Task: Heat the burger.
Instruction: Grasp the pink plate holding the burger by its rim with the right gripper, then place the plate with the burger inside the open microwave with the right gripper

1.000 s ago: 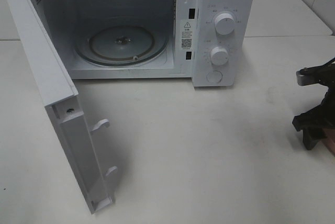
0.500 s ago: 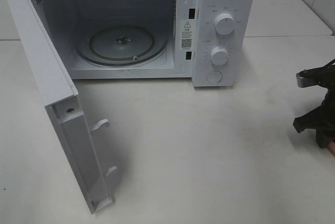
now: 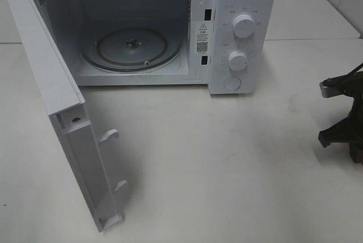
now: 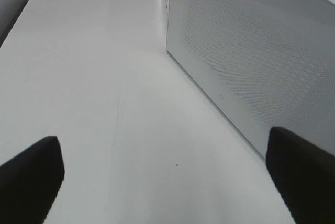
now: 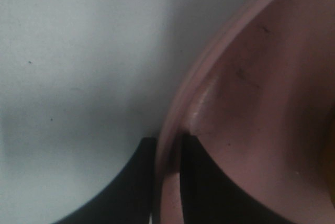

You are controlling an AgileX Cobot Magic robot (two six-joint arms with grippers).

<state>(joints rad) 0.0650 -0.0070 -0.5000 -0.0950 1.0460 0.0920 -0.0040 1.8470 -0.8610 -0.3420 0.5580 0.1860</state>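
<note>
Burger: orientation hidden | left jaws apart | right jaws clamp pink plate (image 5: 246, 77) rim

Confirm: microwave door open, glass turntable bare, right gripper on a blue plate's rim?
Not blue: the right wrist view shows a pink plate. Rest holds: microwave door open, turntable bare, right gripper on the rim.
</note>
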